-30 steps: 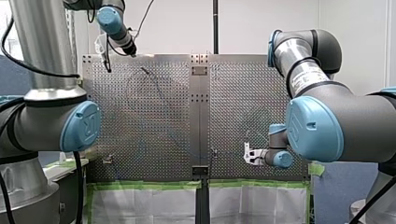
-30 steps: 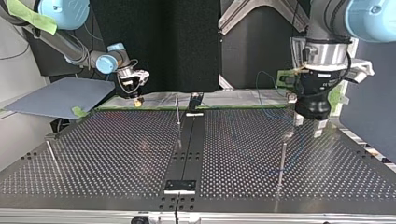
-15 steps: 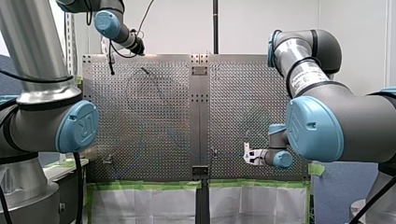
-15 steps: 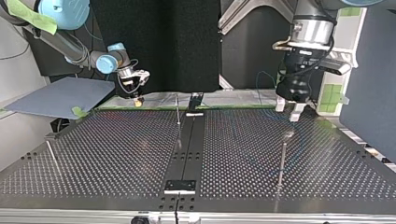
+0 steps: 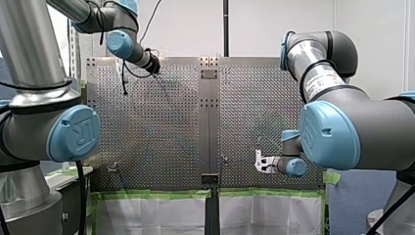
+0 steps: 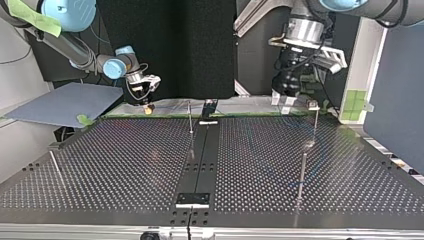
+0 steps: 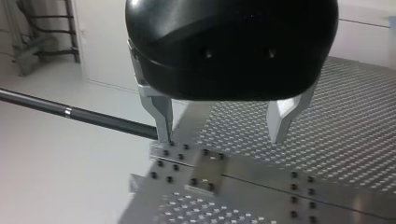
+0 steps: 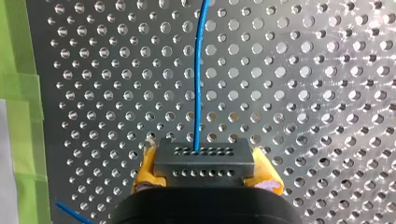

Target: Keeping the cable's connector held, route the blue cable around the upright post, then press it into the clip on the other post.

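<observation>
My right gripper sits at about eleven o'clock of the perforated metal table in the top view, its yellow pads clamped on the dark grey rectangular connector. The thin blue cable runs from the connector straight ahead of the gripper. My left gripper, black with its metal fingers spread and empty, hovers at about one o'clock.

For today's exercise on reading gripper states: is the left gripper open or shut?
Open: the left gripper has its fingers apart, nothing between them.

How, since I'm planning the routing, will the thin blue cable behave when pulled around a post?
Probably floppy and light: the thin blue cable looks slender beside the perforated table's holes and curves slightly leaving the dark block connector. Likely it trails my right gripper, which clamps that connector.
</observation>
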